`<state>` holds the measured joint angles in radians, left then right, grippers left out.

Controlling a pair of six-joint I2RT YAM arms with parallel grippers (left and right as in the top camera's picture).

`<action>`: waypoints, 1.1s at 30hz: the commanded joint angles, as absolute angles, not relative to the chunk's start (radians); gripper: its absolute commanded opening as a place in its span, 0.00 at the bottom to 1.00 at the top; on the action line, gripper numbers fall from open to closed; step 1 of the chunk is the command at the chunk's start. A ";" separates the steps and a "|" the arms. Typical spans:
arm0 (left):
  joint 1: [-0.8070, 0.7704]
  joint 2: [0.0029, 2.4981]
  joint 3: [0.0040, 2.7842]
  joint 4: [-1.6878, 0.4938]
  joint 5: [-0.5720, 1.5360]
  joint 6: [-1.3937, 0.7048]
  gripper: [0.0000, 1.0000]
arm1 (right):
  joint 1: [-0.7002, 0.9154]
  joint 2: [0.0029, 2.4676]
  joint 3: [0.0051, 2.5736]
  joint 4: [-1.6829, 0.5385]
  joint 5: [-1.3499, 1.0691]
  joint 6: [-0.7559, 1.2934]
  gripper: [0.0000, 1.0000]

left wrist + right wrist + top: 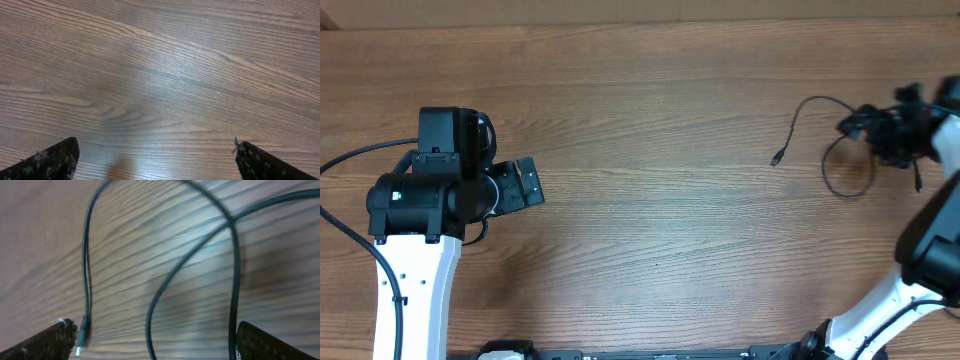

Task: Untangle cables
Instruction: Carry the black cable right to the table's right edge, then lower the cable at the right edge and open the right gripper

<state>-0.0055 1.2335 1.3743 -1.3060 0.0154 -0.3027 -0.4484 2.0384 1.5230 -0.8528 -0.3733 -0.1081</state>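
Two pincers hang over a brown worktop of matte, finely streaked wood grain. Nearest, in the left wrist view, the left pincer is released. Its blunt black fingertips, rough and flecked with pale specks, sit wide apart above the wood and grasp nothing. From overhead, the smooth white-shelled left arm reaches from the near edge to a boxy black wrist.

The right pincer is also spread wide and released. Between its speckled tips, thin black rubbery cables lie on the wood, round in section, curving and crossing one another. One strand ends in a small silvery-tipped plug just beside one finger.

Farther off, seen from overhead, the cables lie at the far right of the worktop. A slim arc runs to a small plug with a loose oval loop beside it, and their other end shows just below the right pincer's black body.
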 commanded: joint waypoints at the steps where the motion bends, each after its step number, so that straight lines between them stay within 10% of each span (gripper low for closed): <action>1: -0.001 1.236 1.377 -1.305 0.019 -0.284 0.99 | -0.366 2.013 1.539 -0.867 -0.253 -0.112 1.00; 15: -0.001 1.236 1.377 -1.305 0.019 -0.284 1.00 | -0.231 2.011 1.539 -0.984 0.490 0.171 1.00; 25: -0.001 1.236 1.377 -1.305 0.019 -0.284 1.00 | -0.229 1.901 1.540 -1.003 0.476 0.235 1.00; 33: -0.001 1.236 1.377 -1.305 0.019 -0.284 0.99 | -0.229 1.846 1.540 -0.941 -0.055 0.084 1.00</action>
